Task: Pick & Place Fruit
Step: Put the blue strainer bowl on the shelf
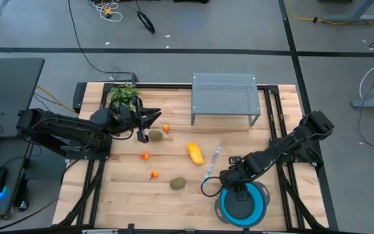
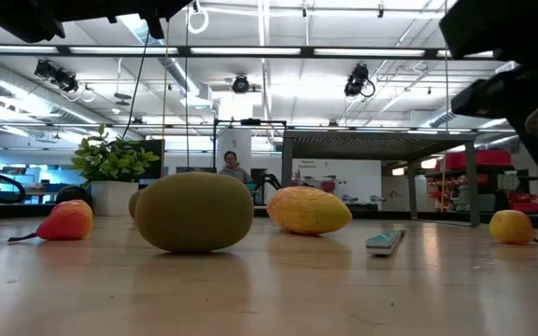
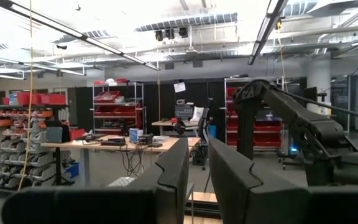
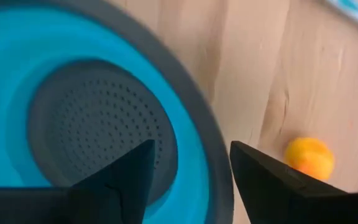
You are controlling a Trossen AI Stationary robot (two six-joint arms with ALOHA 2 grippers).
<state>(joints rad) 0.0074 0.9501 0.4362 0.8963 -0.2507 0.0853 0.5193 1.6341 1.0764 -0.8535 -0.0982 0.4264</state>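
Fruit lies scattered on the wooden table. There is a yellow-orange oblong (image 1: 195,153), one kiwi-like oval (image 1: 155,136) at the far left and another (image 1: 178,184) nearer the front, plus small orange-red bits (image 1: 166,129) (image 1: 145,156) (image 1: 154,174). My right gripper (image 4: 191,168) points down, open and empty, over the rim of the blue bowl (image 4: 17,74). A small orange-yellow fruit (image 4: 309,157) rests on the table just outside that rim. My left gripper (image 1: 149,120) hovers level above the far-left kiwi. Its fingers (image 3: 173,180) stand nearly together with nothing between them.
A perforated metal rack (image 1: 226,97) stands at the table's far middle. A green potted plant (image 1: 123,94) is at the far left, beside my left gripper. A slim silver-blue utensil (image 1: 213,162) lies between the oblong fruit and the bowl (image 1: 258,207). Black rails run along both table sides.
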